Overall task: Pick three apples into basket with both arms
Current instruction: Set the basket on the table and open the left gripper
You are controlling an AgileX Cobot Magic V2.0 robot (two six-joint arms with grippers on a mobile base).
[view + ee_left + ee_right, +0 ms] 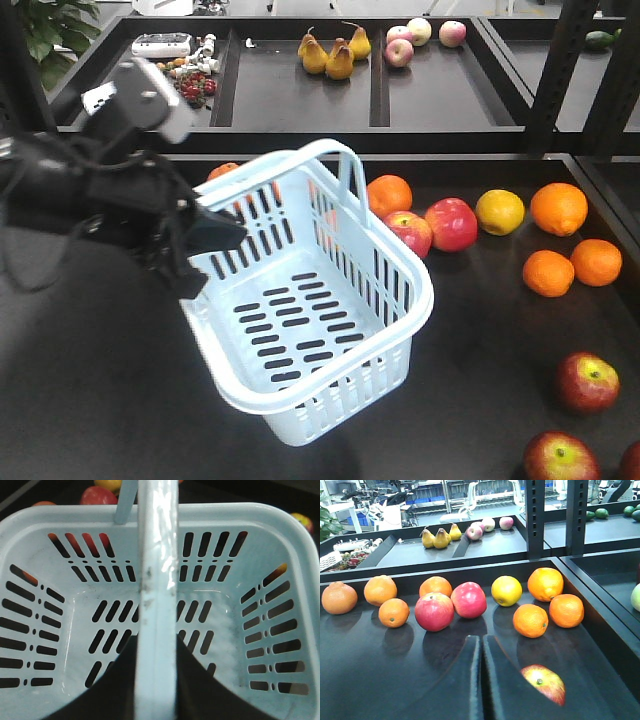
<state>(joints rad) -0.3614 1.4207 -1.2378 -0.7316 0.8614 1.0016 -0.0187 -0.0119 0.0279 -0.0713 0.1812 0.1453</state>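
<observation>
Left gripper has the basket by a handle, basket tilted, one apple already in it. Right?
Not quite. The basket is empty: the front-facing and left wrist views show only its bare slotted bottom. The rest stands: the left gripper is closed on a handle, and the basket is tilted.

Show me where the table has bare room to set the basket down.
Bare: front left of the table, beside the basket; also the strip between basket, oranges and front-right apples. Crowded: the fruit row behind the basket.
</observation>
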